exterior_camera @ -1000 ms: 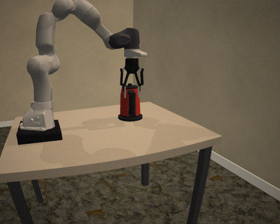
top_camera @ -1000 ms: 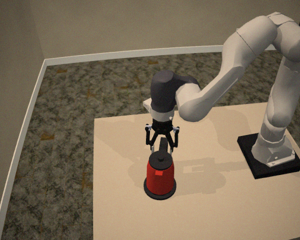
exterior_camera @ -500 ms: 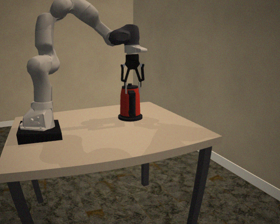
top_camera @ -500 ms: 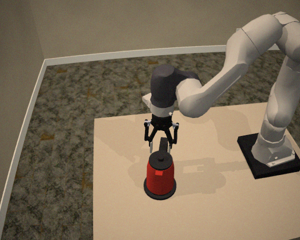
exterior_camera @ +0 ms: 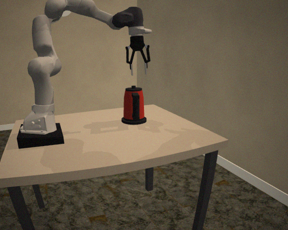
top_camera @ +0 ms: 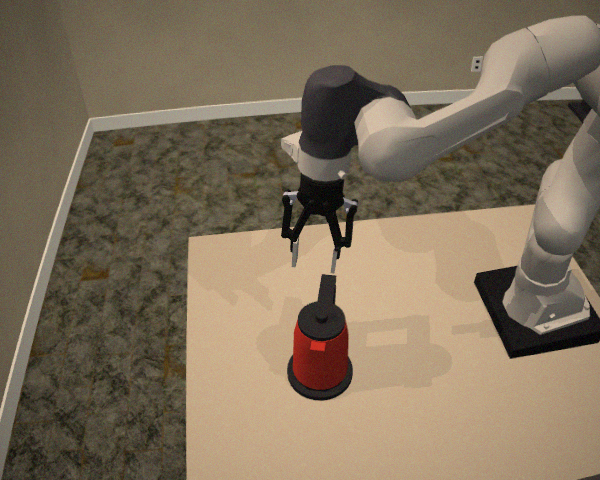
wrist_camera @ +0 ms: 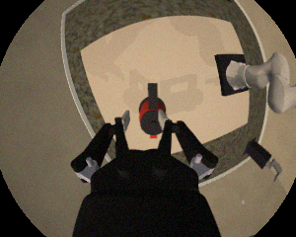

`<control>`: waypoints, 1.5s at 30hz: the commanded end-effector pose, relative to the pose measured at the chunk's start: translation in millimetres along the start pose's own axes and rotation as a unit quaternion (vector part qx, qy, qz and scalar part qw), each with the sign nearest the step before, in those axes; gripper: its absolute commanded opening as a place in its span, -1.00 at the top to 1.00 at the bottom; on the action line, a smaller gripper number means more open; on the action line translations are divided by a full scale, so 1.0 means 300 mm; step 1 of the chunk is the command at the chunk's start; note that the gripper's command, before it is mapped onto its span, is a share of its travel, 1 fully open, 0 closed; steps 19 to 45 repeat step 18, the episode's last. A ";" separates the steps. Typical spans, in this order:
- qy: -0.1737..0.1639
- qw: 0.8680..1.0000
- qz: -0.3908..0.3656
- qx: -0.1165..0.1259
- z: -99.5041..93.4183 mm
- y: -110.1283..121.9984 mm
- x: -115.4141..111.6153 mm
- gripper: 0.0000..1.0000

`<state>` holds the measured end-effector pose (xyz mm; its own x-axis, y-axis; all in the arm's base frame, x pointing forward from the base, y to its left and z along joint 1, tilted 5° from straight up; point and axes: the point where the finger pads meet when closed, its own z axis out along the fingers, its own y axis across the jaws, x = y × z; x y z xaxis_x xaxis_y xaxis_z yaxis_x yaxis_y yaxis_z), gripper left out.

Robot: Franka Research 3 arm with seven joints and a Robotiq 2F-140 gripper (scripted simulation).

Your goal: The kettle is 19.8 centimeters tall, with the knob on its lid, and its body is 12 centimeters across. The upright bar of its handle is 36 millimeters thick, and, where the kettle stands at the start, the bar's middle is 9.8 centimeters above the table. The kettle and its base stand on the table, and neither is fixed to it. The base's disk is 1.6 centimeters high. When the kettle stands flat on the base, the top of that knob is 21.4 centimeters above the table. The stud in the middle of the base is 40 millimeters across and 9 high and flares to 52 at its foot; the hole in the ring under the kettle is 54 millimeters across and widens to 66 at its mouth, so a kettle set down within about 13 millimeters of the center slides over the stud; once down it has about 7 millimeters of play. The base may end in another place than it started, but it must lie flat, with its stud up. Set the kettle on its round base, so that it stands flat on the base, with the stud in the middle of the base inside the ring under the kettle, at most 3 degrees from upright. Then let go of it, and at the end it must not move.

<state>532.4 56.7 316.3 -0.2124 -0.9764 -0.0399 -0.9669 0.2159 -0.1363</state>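
Note:
The red kettle [top_camera: 320, 348] with a black lid, knob and handle stands upright on its round black base [top_camera: 319, 392] near the table's left edge. It also shows in the exterior view [exterior_camera: 134, 105] on the base [exterior_camera: 135, 121], and small in the wrist view [wrist_camera: 151, 113]. My gripper [top_camera: 313, 262] hangs well above the kettle, over its handle, with its fingers apart and nothing between them. In the exterior view the gripper [exterior_camera: 138, 69] is clear of the knob. In the wrist view the fingertips frame the kettle far below.
The arm's black mounting plate [top_camera: 539, 312] sits at the right of the table. The table's left edge [top_camera: 187, 356] is close to the kettle. The floor below is patterned carpet.

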 end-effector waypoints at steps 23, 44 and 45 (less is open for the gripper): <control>0.002 0.999 -0.010 -0.031 -0.067 0.056 0.011 0.06; 0.002 0.999 -0.010 -0.031 -0.067 0.056 0.011 0.06; 0.002 0.999 -0.010 -0.031 -0.067 0.056 0.011 0.06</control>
